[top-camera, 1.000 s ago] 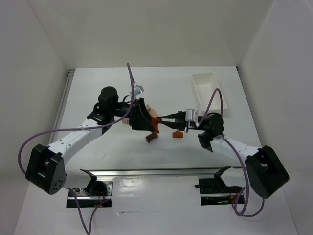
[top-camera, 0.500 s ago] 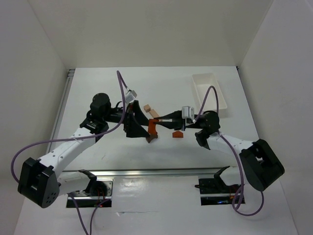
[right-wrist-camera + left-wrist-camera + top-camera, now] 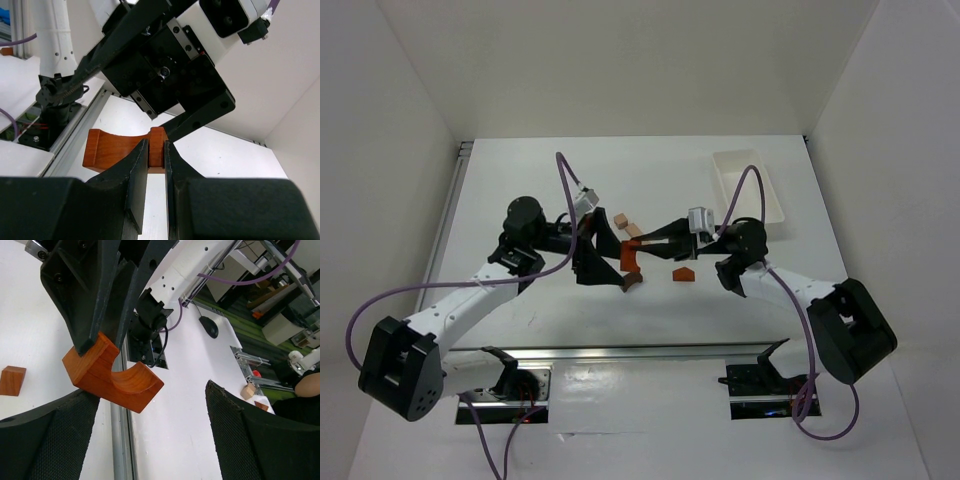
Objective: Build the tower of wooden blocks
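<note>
We're mid-carry: right pincer (image 3: 156,150) grasping the arch block (image 3: 112,377), left pincer (image 3: 150,410) released; next, we'd judge, the left closing on the block to take it from the right.

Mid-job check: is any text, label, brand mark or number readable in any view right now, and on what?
None can be read in any view.
Orange arch block, pinched in the right hand: bare wood, no marking.
Left hand and white tray: no label visible.
Equipment behind the table in the left wrist view: too blurred to read.
</note>
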Controlling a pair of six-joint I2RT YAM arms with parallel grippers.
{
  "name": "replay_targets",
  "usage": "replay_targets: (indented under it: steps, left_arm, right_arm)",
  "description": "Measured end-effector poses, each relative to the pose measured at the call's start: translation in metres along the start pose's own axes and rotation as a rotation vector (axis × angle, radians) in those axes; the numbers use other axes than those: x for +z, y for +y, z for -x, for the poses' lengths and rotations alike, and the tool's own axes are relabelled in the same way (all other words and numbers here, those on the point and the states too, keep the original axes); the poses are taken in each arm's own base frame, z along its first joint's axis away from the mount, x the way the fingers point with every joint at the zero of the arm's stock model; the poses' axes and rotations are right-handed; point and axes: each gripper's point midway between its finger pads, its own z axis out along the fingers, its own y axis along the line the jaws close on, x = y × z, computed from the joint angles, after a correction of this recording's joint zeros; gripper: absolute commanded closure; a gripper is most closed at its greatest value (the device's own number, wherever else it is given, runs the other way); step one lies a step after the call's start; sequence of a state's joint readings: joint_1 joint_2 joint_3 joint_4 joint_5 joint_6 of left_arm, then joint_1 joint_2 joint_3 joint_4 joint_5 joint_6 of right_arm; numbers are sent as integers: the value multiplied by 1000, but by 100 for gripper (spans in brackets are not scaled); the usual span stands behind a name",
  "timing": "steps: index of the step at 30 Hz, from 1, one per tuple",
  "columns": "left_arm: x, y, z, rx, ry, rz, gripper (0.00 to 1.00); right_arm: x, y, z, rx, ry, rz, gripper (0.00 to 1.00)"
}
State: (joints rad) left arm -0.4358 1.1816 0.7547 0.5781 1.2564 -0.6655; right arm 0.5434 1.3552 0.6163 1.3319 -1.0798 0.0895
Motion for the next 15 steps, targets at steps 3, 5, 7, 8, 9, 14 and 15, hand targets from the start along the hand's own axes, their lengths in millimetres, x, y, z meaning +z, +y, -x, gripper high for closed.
replay_targets:
  steps: [3,5,7,8,9,14,15]
  left_arm:
    - [1,2,-2,3,5,-23,13]
    - [4,5,-3,-2,10,-44,13]
    - [5,9,-4,-16,14,-60,13]
    - [6,11,-5,-27,17,-70,13]
    - [6,12,-6,-45,20,-81,13]
    - [7,22,-11,-173,37,-120,14]
    - [6,25,-13,-226,44,-123,18]
  right_arm:
    - [0,2,2,-1,-1,11,100]
    - [0,4,2,0,0,20,100]
    - [0,5,2,0,1,26,100]
    - [0,6,2,1,2,31,100]
    - [0,7,2,-1,2,37,100]
    - [0,11,5,-16,0,55,100]
    - [0,10,6,-23,-1,55,100]
